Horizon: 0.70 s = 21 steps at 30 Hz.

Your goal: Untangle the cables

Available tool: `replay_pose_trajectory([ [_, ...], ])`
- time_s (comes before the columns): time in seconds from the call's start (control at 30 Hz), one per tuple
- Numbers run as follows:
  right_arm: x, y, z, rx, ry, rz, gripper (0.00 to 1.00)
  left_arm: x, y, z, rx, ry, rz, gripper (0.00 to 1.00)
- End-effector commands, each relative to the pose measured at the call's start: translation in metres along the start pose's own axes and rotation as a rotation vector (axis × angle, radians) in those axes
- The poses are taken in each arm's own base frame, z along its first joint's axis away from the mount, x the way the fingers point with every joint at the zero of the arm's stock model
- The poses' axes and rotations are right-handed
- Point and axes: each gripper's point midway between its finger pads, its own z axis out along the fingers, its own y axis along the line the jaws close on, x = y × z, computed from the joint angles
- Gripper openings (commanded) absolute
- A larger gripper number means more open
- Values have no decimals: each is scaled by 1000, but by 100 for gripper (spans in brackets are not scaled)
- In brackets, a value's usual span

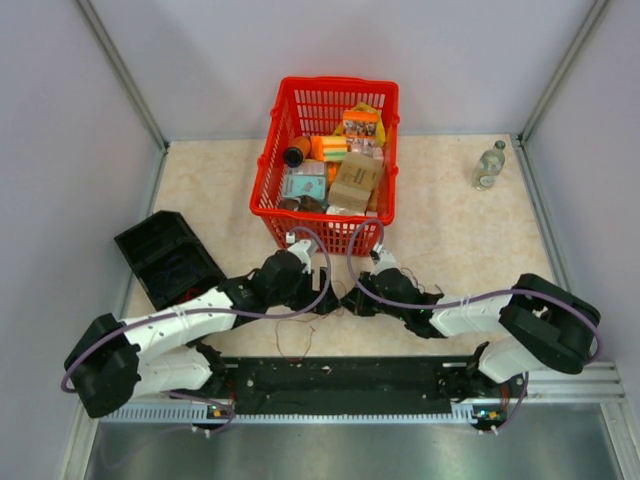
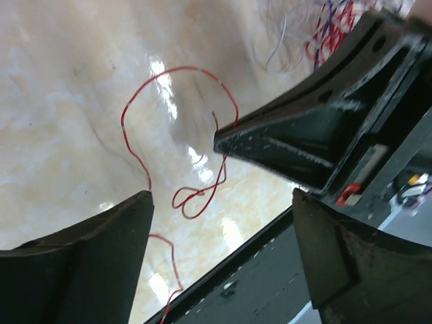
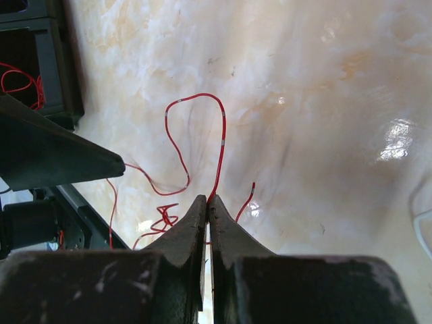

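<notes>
A thin red cable (image 3: pixel 221 135) lies in loose loops on the beige table; it also shows in the left wrist view (image 2: pixel 135 101) and faintly in the top view (image 1: pixel 296 340). My right gripper (image 3: pixel 208 198) is shut on this red cable, which rises in a loop from the fingertips. My left gripper (image 2: pixel 221 202) is open and empty, just left of the right gripper (image 1: pixel 352 300), with its jaws wide over the red loops. A small tangle of red, whitish and dark cables (image 2: pixel 322 30) lies beyond the right gripper's black finger (image 2: pixel 304 135).
A red basket (image 1: pixel 268 170) full of packages stands at the back middle. A black bin (image 1: pixel 165 255) holding some red wire (image 3: pixel 20 81) sits at the left. A clear bottle (image 1: pixel 488 165) stands at the back right. A black rail (image 1: pixel 330 375) runs along the near edge.
</notes>
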Motion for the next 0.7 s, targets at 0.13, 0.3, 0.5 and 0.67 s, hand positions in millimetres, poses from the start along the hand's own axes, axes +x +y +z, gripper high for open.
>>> replay_pose_trajectory([
  [0.13,1,14,-1,-58,19,-22,0,33,37,-14,-126,103,63,61],
  [0.3,12,27,2,-114,84,-67,0,35,60,-32,-193,-32,-67,92],
  [0.5,12,30,3,-117,99,-104,0,44,96,-57,-454,36,-95,98],
  [0.67,11,28,1,-108,96,-123,0,67,123,-58,-611,121,-157,98],
])
